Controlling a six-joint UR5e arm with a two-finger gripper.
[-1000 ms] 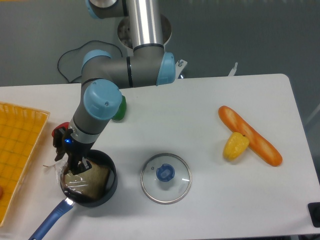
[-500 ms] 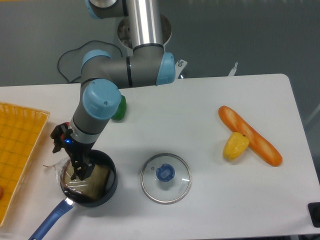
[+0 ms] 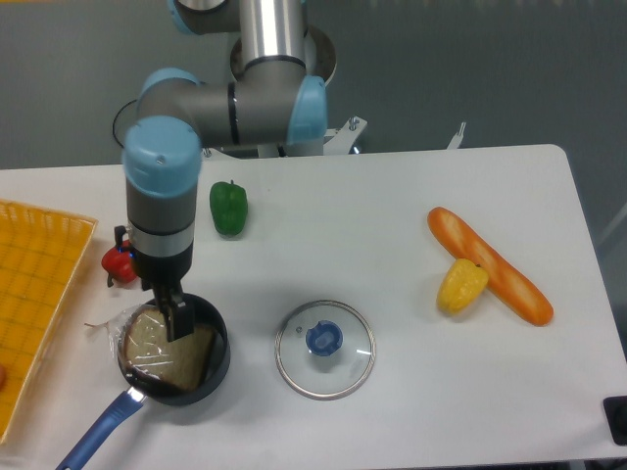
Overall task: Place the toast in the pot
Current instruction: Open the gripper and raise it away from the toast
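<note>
Arm bent, wrist vertical, gripper (image 3: 177, 318) pointing down; jaws' spacing unclear.

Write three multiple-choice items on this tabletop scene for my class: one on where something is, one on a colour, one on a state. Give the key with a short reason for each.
1. Where is the toast?
A. inside the pot
B. on the yellow tray
C. beside the baguette

2. What colour is the knob on the glass lid?
A. red
B. blue
C. green

3. How does the glass lid lie?
A. on the pot
B. flat on the table, apart from the pot
C. leaning on the baguette

Key:
1 A: the wrapped slice lies within the rim of the pot.
2 B: the knob at the lid's centre is blue.
3 B: bare table shows between lid and pot.
</note>
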